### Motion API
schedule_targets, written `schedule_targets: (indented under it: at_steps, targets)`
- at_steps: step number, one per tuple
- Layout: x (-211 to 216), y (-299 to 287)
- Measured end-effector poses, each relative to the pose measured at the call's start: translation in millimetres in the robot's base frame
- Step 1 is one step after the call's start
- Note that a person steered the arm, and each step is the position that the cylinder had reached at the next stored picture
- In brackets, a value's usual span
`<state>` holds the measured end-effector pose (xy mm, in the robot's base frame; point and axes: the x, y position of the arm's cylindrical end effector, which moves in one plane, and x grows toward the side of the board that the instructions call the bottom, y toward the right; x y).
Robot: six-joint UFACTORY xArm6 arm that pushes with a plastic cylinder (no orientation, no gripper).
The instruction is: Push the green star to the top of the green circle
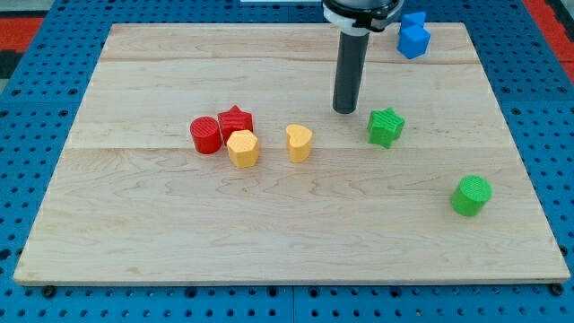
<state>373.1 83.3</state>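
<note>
The green star (386, 126) lies right of the board's middle. The green circle (471, 195) sits lower and further to the view's right, well apart from the star. My tip (345, 109) rests on the board just to the upper left of the green star, a small gap away from it.
A red circle (205, 135) and a red star (236, 120) touch each other left of centre, with a yellow hexagon (242, 148) against them. A yellow heart-like block (299, 143) lies beside these. Two blue blocks (413, 35) sit at the board's top right edge.
</note>
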Motion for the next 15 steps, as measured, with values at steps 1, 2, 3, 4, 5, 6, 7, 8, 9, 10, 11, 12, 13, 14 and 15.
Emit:
schedule_targets:
  at_steps: [1, 2, 3, 4, 5, 6, 7, 8, 9, 10, 11, 12, 13, 14, 15]
  targets:
    - [15.2, 44.4]
    - [51.9, 79.2]
    - [37.5, 86.9]
    - [-17.6, 61.9]
    - [-25.9, -10.5]
    - [-0.7, -43.8]
    - [34.7, -44.3]
    - [63.5, -17.5]
    - [65.2, 23.9]
    - [65.2, 55.0]
    - [67.7, 77.2]
    - [72.8, 79.3]
    - [84.4, 80.2]
    - [115.8, 95.6]
    - [115.5, 102.8]
